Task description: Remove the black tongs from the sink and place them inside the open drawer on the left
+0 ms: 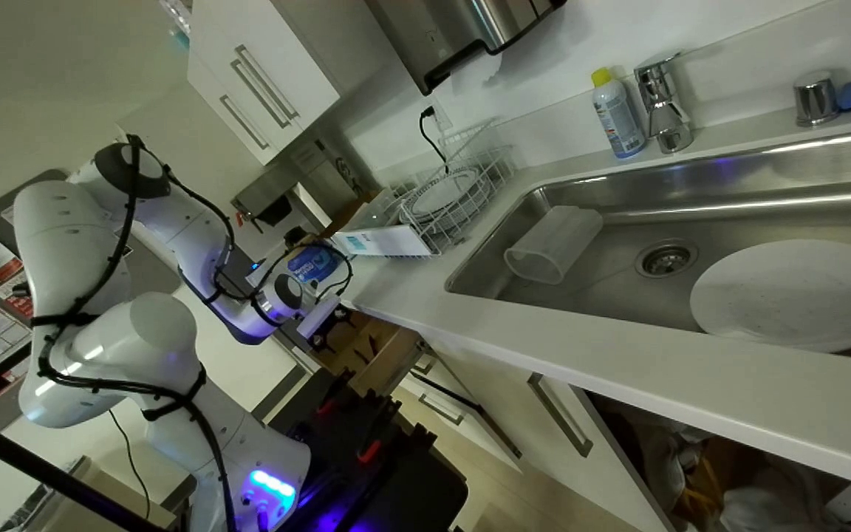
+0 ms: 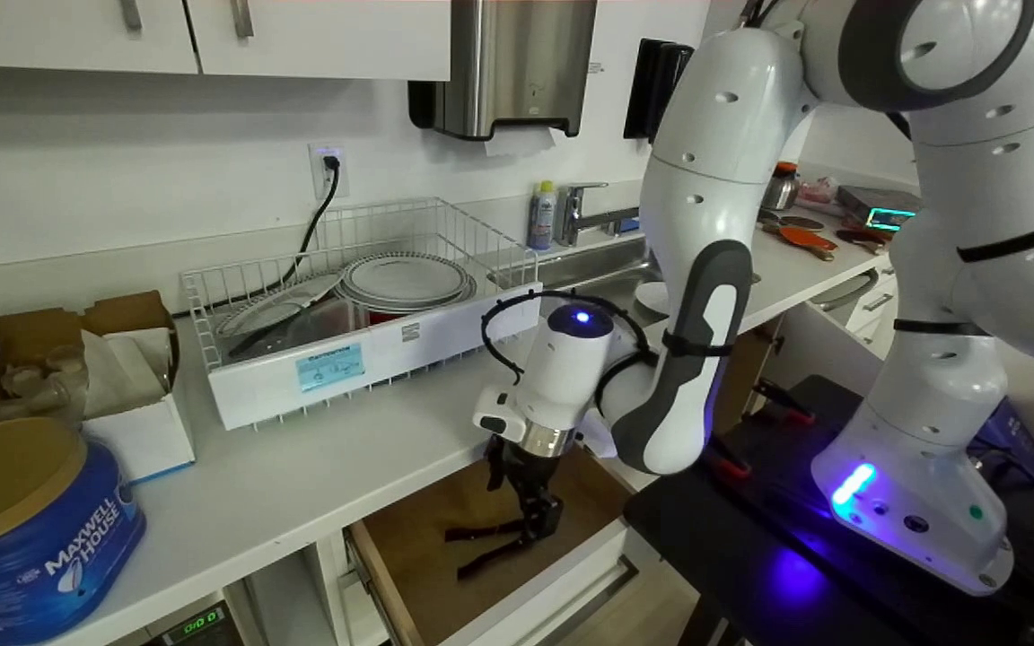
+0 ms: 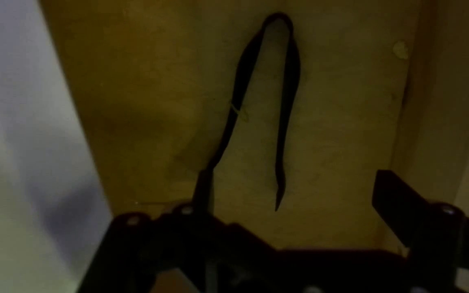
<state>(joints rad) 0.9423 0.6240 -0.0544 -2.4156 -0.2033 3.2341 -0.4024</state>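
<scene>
The black tongs lie spread on the brown wooden bottom of the open drawer. They show in the wrist view (image 3: 290,85) as an upside-down U, its bend at the top. In an exterior view their two arms (image 2: 492,556) stick out past the gripper, which hides the rest. The drawer (image 2: 382,574) also shows in an exterior view (image 1: 388,366). My gripper (image 2: 520,507) is over the drawer. In the wrist view the gripper (image 3: 293,187) is open, its fingers wide apart with nothing between. One finger overlaps an arm's end; I cannot tell if they touch. The sink (image 1: 617,295) is right of the drawer.
The countertop (image 2: 364,458) edge overhangs the drawer close to the wrist. A dish rack (image 2: 373,359) and a blue coffee tub (image 2: 41,538) stand on the counter. A white plate (image 1: 795,295) and a clear container (image 1: 555,244) are in the sink.
</scene>
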